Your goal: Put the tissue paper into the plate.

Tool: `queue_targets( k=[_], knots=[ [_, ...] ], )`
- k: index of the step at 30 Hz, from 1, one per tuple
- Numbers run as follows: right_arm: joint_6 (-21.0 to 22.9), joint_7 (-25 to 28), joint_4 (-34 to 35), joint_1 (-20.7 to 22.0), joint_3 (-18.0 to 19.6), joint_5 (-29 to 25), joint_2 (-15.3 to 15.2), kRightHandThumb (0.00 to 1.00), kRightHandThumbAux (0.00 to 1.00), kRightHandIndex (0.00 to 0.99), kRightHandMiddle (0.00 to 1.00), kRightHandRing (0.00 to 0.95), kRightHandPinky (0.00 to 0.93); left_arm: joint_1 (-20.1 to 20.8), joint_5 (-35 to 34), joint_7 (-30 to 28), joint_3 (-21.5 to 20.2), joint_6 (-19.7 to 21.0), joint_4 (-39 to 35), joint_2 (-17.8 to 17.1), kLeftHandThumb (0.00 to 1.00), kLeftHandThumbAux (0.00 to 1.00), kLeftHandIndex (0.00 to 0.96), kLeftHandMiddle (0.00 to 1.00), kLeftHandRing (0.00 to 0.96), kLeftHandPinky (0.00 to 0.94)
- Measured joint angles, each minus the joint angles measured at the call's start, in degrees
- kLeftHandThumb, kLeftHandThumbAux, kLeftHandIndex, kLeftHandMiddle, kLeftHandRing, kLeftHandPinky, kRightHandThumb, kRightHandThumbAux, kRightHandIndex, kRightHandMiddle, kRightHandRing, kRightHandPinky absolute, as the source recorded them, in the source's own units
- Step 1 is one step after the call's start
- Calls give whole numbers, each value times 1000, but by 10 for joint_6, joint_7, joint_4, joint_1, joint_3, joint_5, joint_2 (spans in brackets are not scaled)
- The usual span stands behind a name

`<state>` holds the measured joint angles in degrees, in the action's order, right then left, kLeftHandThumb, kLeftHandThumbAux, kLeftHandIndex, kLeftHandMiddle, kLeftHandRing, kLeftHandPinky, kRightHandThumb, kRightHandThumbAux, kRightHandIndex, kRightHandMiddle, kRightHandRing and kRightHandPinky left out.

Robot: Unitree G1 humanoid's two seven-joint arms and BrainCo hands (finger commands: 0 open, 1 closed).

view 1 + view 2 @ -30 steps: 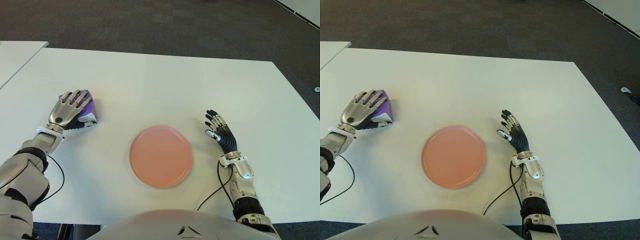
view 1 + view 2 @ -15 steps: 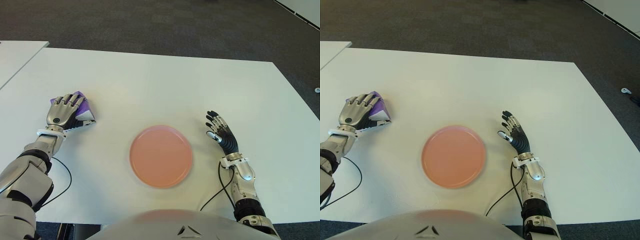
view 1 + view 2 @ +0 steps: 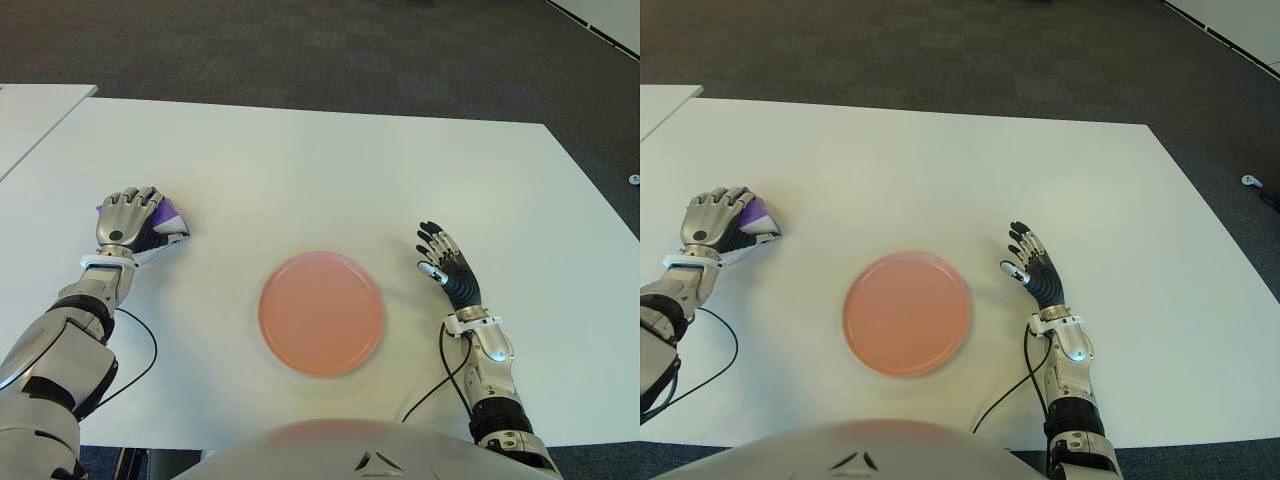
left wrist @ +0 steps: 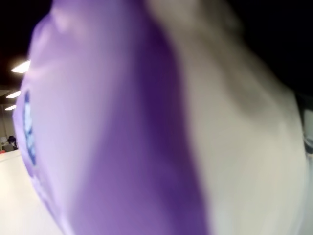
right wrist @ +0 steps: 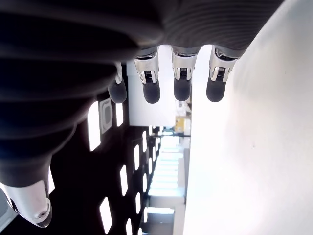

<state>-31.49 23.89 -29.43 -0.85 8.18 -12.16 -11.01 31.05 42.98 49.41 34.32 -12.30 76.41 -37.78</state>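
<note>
A purple and white tissue paper pack point(image 3: 166, 220) lies on the white table point(image 3: 330, 170) at the left. My left hand point(image 3: 128, 218) covers it, its fingers curled over the pack; the pack point(image 4: 146, 127) fills the left wrist view. A round pink plate point(image 3: 321, 312) sits in the middle of the table near the front edge, with nothing on it. My right hand point(image 3: 448, 270) shows to the right of the plate, its fingers point(image 5: 181, 83) spread and holding nothing.
A second white table point(image 3: 30, 105) shows at the far left edge. Dark carpet point(image 3: 330, 50) lies beyond the table's far edge. Cables point(image 3: 425, 390) run from both wrists across the table's front.
My left hand has drawn back to the left over the tissue pack and its fingers have curled down around it. The right hand has shifted slightly toward the right.
</note>
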Motion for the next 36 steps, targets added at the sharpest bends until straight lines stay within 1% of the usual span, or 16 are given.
queue_targets(
  k=[5, 13, 29, 36],
  knots=[
    [0, -3, 1, 0, 0, 1, -1, 0, 619, 0, 0, 0, 0, 4, -17, -17, -18, 4, -2, 7, 849, 666, 408, 544, 753, 769],
    [0, -8, 2, -1, -1, 2, -1, 0, 617, 0, 0, 0, 0, 7, -31, -35, -35, 6, -7, 15, 848, 667, 405, 542, 775, 782],
    [0, -14, 2, -1, -4, 6, -2, 0, 611, 0, 0, 0, 0, 8, -37, -48, -49, 11, -11, 20, 848, 667, 408, 542, 774, 761],
    [-1, -14, 1, 0, -5, 6, -2, 0, 610, 0, 0, 0, 0, 8, -37, -48, -57, 7, -12, 14, 847, 666, 411, 542, 762, 750]
  ],
)
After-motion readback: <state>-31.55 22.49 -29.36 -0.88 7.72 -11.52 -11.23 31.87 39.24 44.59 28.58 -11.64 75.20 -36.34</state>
